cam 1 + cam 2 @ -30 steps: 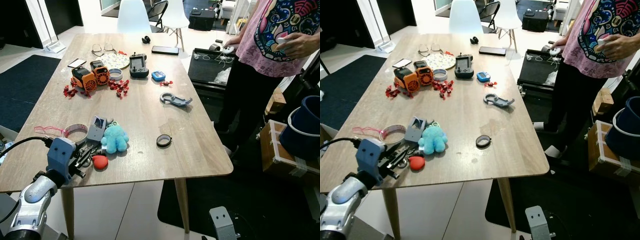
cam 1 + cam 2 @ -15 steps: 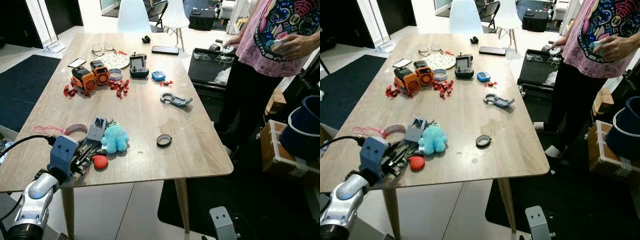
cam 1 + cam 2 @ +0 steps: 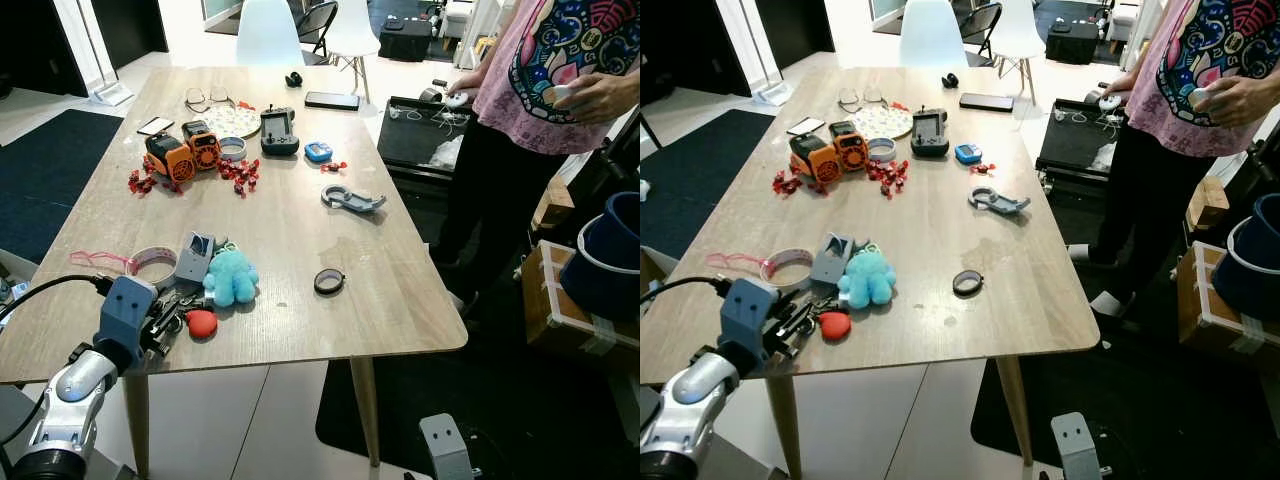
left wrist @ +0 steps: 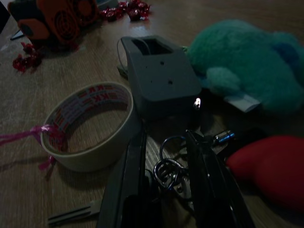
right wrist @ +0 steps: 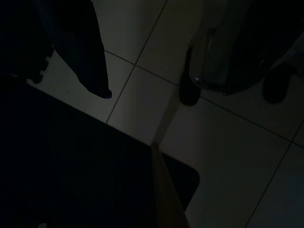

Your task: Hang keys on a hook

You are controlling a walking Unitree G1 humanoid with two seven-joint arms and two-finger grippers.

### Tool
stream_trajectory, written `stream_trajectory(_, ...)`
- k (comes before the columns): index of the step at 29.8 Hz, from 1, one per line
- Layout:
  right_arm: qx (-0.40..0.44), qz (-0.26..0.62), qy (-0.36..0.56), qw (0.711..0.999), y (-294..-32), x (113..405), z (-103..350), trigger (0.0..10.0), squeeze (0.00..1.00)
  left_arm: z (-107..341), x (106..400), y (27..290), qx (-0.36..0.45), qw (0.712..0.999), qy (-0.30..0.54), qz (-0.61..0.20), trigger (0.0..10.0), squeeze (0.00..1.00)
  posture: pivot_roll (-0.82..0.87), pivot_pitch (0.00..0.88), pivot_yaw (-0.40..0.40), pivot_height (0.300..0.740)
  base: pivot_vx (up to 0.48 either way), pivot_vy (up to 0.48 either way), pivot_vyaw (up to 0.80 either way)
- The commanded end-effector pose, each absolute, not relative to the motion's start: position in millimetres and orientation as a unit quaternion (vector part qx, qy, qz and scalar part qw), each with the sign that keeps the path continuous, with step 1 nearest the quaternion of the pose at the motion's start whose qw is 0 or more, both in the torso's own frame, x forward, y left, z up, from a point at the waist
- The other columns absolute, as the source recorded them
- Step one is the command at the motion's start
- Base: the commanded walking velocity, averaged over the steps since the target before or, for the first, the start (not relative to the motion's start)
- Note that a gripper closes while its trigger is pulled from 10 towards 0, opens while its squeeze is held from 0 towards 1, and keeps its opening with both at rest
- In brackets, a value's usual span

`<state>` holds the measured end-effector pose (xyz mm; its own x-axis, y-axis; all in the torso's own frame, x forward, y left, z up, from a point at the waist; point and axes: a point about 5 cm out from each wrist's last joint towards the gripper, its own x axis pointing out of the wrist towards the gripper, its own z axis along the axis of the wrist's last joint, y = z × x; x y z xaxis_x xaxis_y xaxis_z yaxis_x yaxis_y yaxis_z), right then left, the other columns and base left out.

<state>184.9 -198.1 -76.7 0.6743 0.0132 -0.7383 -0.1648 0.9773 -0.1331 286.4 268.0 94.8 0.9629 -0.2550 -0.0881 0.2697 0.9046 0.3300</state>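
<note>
A bunch of keys (image 4: 171,171) on metal rings lies near the table's front left corner, beside a red tag (image 3: 200,322) and a teal plush octopus (image 3: 230,277). My left gripper (image 4: 166,142) rests low over the table, open, with its two black fingers on either side of the key rings. A grey plastic holder (image 3: 194,257) lies just beyond the keys, next to a roll of tape (image 3: 152,262). My right arm hangs idle by the floor; its wrist mount (image 3: 445,445) shows at the bottom.
On the wooden table (image 3: 300,240) lie a black ring (image 3: 328,281), a grey clip tool (image 3: 350,198), orange toys (image 3: 180,150), red bits and a phone at the far end. A person (image 3: 540,90) stands at the right edge. Boxes and a blue bucket (image 3: 610,250) sit right.
My left gripper has edged forward over the keys and settled a little lower. The things on the table lie where they were.
</note>
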Motion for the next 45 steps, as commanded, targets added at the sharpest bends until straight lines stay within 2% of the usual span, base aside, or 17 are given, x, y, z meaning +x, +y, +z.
stream_trajectory(1, -0.089, 0.044, 0.406, 0.909, -199, 181, -78, 10.0, 0.0, 91, 282, 276, 0.183, 0.974, 0.036, -0.13, 10.0, 0.0, 0.03, 0.083, -0.028, 0.74, 0.0, 0.0, 0.0)
stream_trajectory(16, -0.089, 0.042, 0.407, 0.908, -200, 182, -78, 10.0, 0.0, 91, 278, 285, 0.197, 0.971, 0.041, -0.128, 9.4, 0.0, 0.03, 0.084, -0.027, 0.74, 0.0, 0.0, 0.0)
stream_trajectory(24, -0.089, 0.042, 0.407, 0.908, -200, 182, -78, 10.0, 0.0, 91, 277, 289, 0.217, 0.966, 0.042, -0.133, 9.3, 0.0, 0.03, 0.082, -0.028, 0.74, 0.0, 0.0, 0.0)
stream_trajectory(29, -0.089, 0.041, 0.408, 0.908, -201, 182, -78, 10.0, 0.0, 91, 275, 289, 0.231, 0.961, 0.043, -0.148, 9.8, 0.0, 0.03, 0.08, -0.028, 0.74, 0.0, 0.0, 0.0)
stream_trajectory(33, -0.089, 0.041, 0.409, 0.907, -201, 181, -79, 10.0, 0.0, 90, 274, 289, 0.235, 0.959, 0.045, -0.151, 9.6, 0.0, 0.03, 0.079, -0.029, 0.74, 0.0, 0.0, 0.0)
stream_trajectory(34, -0.09, 0.041, 0.41, 0.907, -201, 181, -79, 10.0, 0.0, 89, 274, 289, 0.236, 0.959, 0.045, -0.152, 9.2, 0.0, 0.03, 0.079, -0.03, 0.74, 0.0, 0.0, 0.0)
stream_trajectory(35, -0.09, 0.041, 0.41, 0.907, -201, 181, -79, 10.0, 0.0, 89, 274, 289, 0.236, 0.959, 0.045, -0.152, 8.1, 0.0, 0.03, 0.079, -0.03, 0.74, 0.0, 0.0, 0.0)
stream_trajectory(36, -0.09, 0.041, 0.41, 0.907, -201, 181, -79, 10.0, 0.0, 89, 274, 289, 0.236, 0.959, 0.044, -0.153, 8.1, 0.0, 0.03, 0.079, -0.03, 0.74, 0.0, 0.0, 0.0)
stream_trajectory(37, -0.09, 0.041, 0.41, 0.907, -201, 181, -79, 10.0, 0.0, 89, 274, 289, 0.236, 0.958, 0.044, -0.153, 5.8, 0.0, 0.03, 0.075, -0.03, 0.74, 0.0, 0.0, 0.0)
stream_trajectory(38, -0.09, 0.041, 0.41, 0.907, -201, 181, -79, 10.0, 0.0, 89, 274, 289, 0.236, 0.958, 0.044, -0.154, 4.4, 0.0, 0.03, 0.074, -0.03, 0.74, 0.0, 0.0, 0.0)
stream_trajectory(39, -0.09, 0.041, 0.41, 0.907, -201, 181, -79, 10.0, 0.0, 89, 274, 289, 0.236, 0.958, 0.044, -0.154, 4.4, 0.0, 0.03, 0.074, -0.03, 0.74, 0.0, 0.0, 0.0)
stream_trajectory(40, -0.09, 0.042, 0.41, 0.907, -201, 181, -79, 10.0, 0.0, 89, 274, 289, 0.237, 0.958, 0.043, -0.155, 0.0, 0.0, 0.03, 0.072, -0.03, 0.74, 0.0, 0.0, 0.0)
stream_trajectory(45, -0.09, 0.042, 0.41, 0.907, -201, 181, -79, 10.0, 0.0, 89, 274, 289, 0.237, 0.958, 0.043, -0.158, 0.0, 0.0, 0.03, 0.069, -0.031, 0.74, 0.0, 0.0, 0.0)
